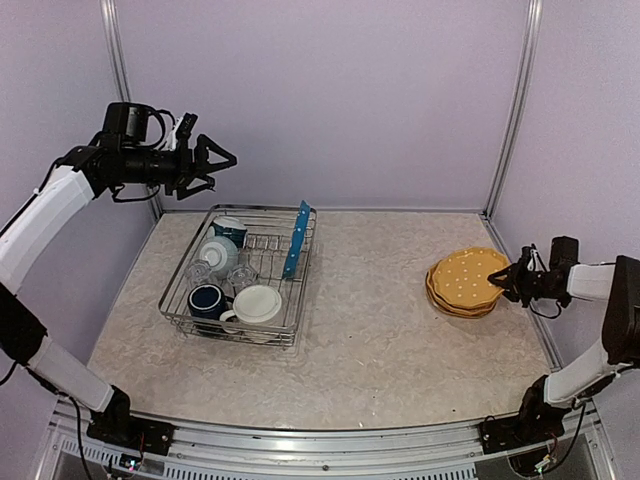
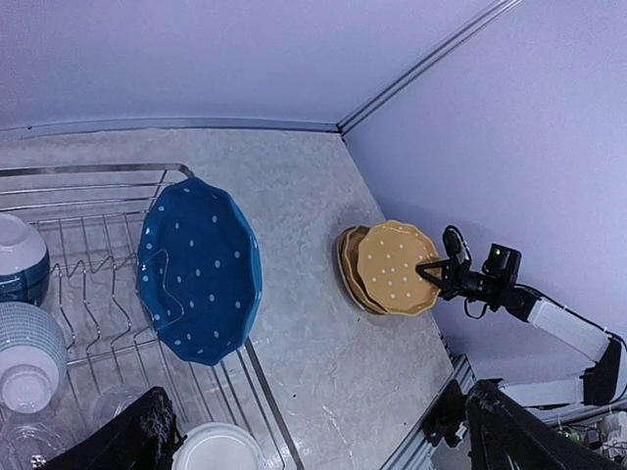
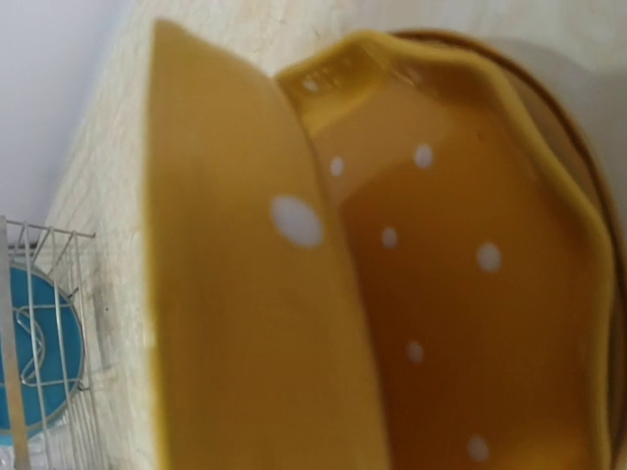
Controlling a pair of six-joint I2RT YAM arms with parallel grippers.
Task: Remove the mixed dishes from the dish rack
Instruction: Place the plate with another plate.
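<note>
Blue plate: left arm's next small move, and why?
Probably lower the left end effector onto the top rim of the blue plate: it hangs open above the rack, the plate stands upright in its prongs, and the right end effector is at the yellow stack.

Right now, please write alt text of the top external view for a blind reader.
A dish rack holds a navy mug, a cream mug and an upright blue plate; yellow plates are stacked at the right. The right gripper is at the stack's edge; the left gripper hangs open over the rack.
</note>
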